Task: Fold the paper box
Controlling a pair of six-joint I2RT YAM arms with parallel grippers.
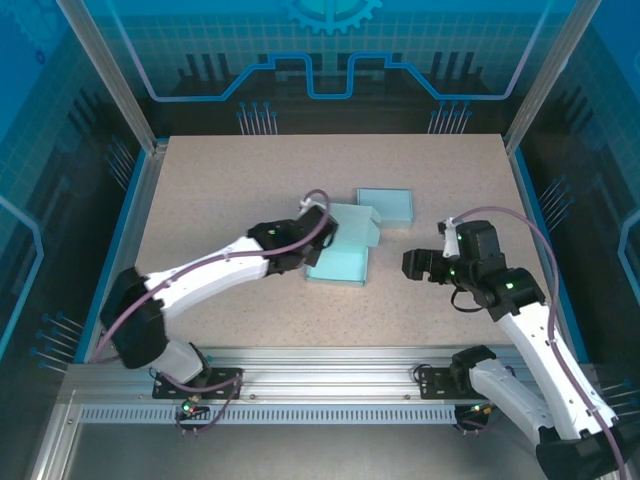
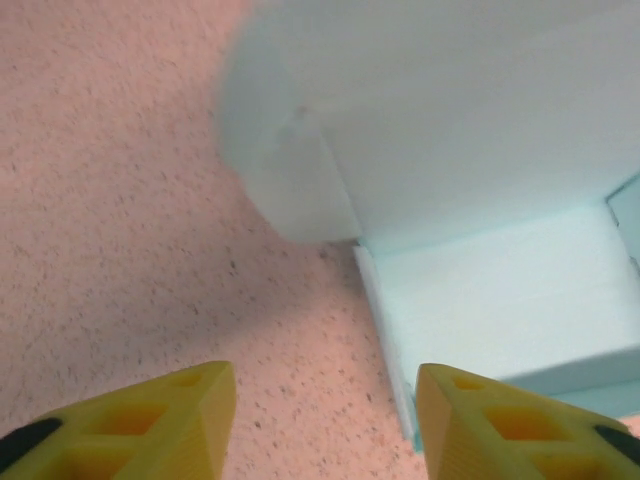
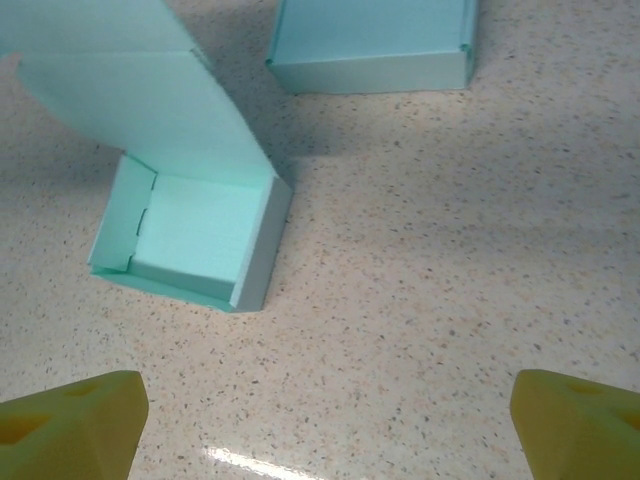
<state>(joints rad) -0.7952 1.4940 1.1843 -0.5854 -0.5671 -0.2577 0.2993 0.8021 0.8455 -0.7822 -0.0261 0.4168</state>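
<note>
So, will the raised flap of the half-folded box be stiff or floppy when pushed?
Probably floppy: the flap is one thin sheet leaning over the tray, so it should hinge at its crease. The paper box looks light, so it may slide on the table rather than fold.
</note>
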